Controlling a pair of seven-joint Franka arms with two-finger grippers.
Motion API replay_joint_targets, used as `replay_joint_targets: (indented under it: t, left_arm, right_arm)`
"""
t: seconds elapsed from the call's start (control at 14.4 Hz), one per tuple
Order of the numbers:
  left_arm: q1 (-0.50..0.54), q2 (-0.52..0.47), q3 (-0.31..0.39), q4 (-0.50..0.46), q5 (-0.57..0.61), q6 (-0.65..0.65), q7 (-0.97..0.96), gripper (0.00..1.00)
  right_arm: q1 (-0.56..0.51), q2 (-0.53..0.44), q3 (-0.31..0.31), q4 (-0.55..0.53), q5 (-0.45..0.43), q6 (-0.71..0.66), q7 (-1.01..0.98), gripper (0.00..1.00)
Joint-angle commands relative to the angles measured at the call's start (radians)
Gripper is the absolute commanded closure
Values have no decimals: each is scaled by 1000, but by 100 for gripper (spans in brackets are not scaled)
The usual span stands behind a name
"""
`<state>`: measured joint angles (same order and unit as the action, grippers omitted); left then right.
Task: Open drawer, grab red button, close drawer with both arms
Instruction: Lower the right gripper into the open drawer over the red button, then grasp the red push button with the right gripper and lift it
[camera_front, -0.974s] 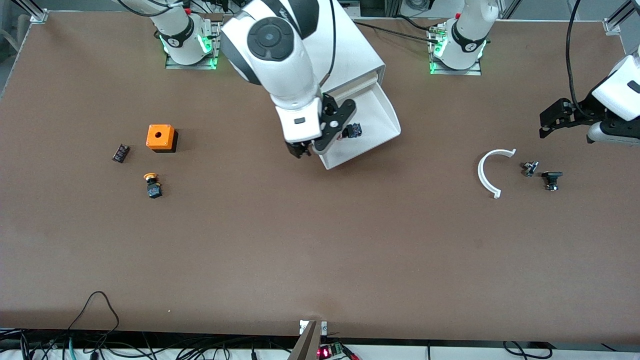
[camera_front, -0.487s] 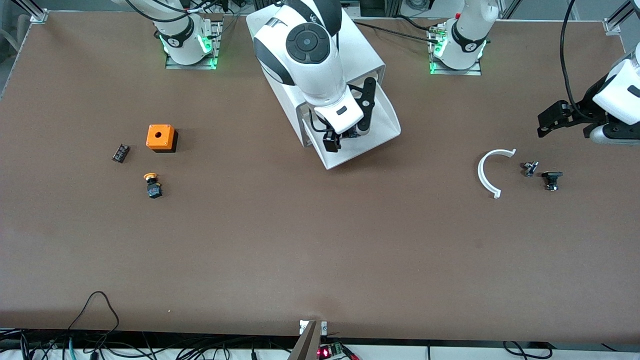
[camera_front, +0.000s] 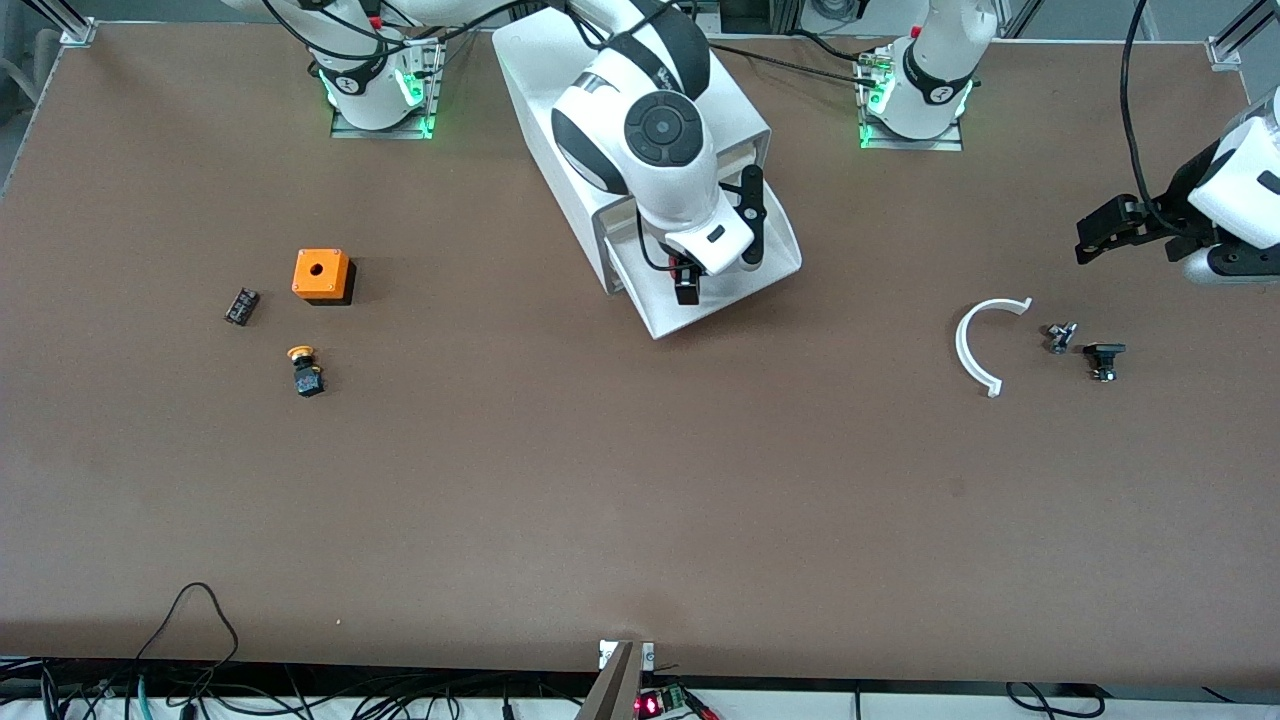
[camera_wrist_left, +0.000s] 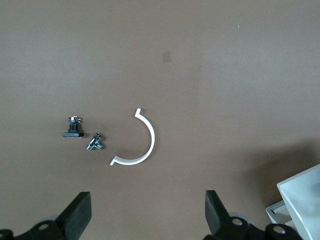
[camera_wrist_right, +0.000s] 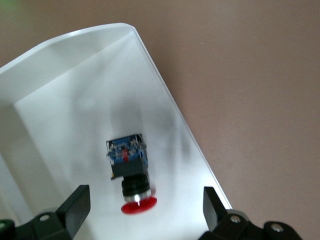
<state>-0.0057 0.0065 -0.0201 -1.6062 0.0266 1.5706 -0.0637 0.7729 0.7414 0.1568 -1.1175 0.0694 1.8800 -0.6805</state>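
Observation:
The drawer (camera_front: 700, 318) stands pulled out of the white cabinet (camera_front: 735, 100), toward the front camera. Inside it lies the button (camera_wrist_right: 129, 167) on its side, red cap (camera_wrist_right: 139, 205) on a black body. My right gripper (camera_wrist_right: 145, 212) hangs open well above the drawer floor, with the button still below its spread fingers. In the front view the right gripper (camera_front: 690, 285) and wrist hide the button. My left gripper (camera_front: 1092, 245) waits open over bare table at the left arm's end, empty (camera_wrist_left: 147, 215).
A white arc piece (camera_front: 975, 345) and two small metal-and-black parts (camera_front: 1060, 337) (camera_front: 1103, 358) lie below the left gripper. An orange box with a hole (camera_front: 322, 275), a yellow-capped button (camera_front: 305, 372) and a small dark block (camera_front: 241, 305) sit toward the right arm's end.
The right arm swung from beside the drawer to over it, and its gripper came down toward the button. The left arm barely moved.

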Motion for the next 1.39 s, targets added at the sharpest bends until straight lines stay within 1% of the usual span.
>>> replay_joint_targets:
  t: [0.0, 0.14, 0.35, 0.63, 0.83, 1.11, 1.32]
  left_arm:
    - [-7, 12, 3, 35, 27, -27, -11, 0]
    - [-7, 12, 2, 35, 27, -27, -11, 0]
    - [-8, 12, 2, 38, 27, -27, -11, 0]
    - [-7, 12, 2, 41, 13, -20, 2, 0]
    - [-7, 15, 3, 71, 13, -23, 2, 0]
    - [-8, 23, 2, 71, 12, -20, 4, 0]
    - [-8, 23, 2, 72, 12, -21, 4, 0]
  right_arm:
    - [17, 30, -14, 39, 4, 4, -21, 0]
    - [20, 44, -16, 39, 3, 7, -24, 0]
    - [39, 59, -16, 39, -40, 5, -22, 0]
    - [54, 69, -16, 38, -40, 4, -19, 0]
    - [55, 69, -16, 36, -42, -7, -22, 0]
    - [55, 76, -16, 33, -43, -19, -22, 7]
    - [58, 84, -16, 33, -51, -19, -21, 9]
